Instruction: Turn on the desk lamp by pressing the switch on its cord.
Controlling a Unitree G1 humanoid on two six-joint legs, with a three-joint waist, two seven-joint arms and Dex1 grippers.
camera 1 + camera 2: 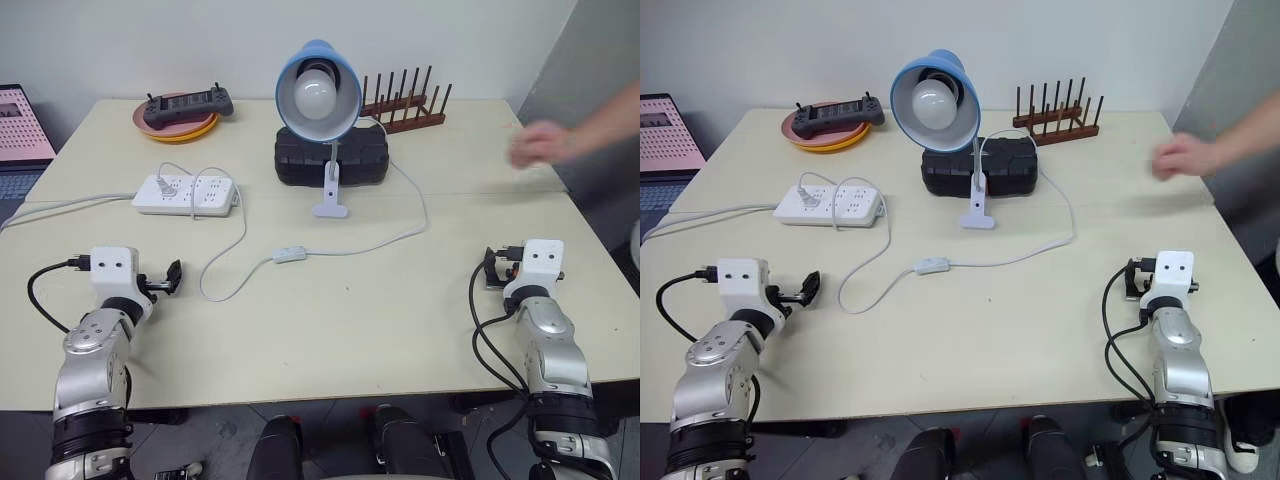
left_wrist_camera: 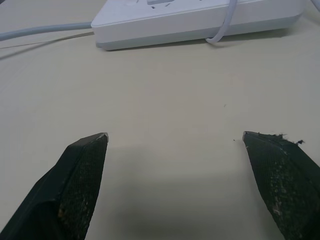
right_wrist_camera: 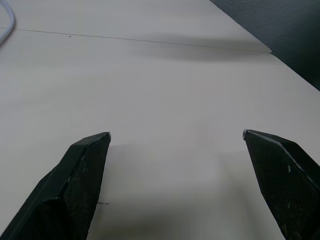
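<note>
with both grippers, left (image 2: 175,142) and right (image 3: 176,140), gaping wide and empty at the lower corners, the switch (image 1: 290,255) lies loose at frame centre on its cord (image 1: 390,240), so a glancing press could skid it aside, lamp (image 1: 318,95) unlit.

On the tabletop (image 1: 330,320): one desk lamp (image 1: 318,95), one switch (image 1: 290,255), one power strip (image 1: 186,194), one controller (image 1: 187,105), one wooden rack (image 1: 405,105), one black case (image 1: 332,160).

No legible text or labels.
</note>
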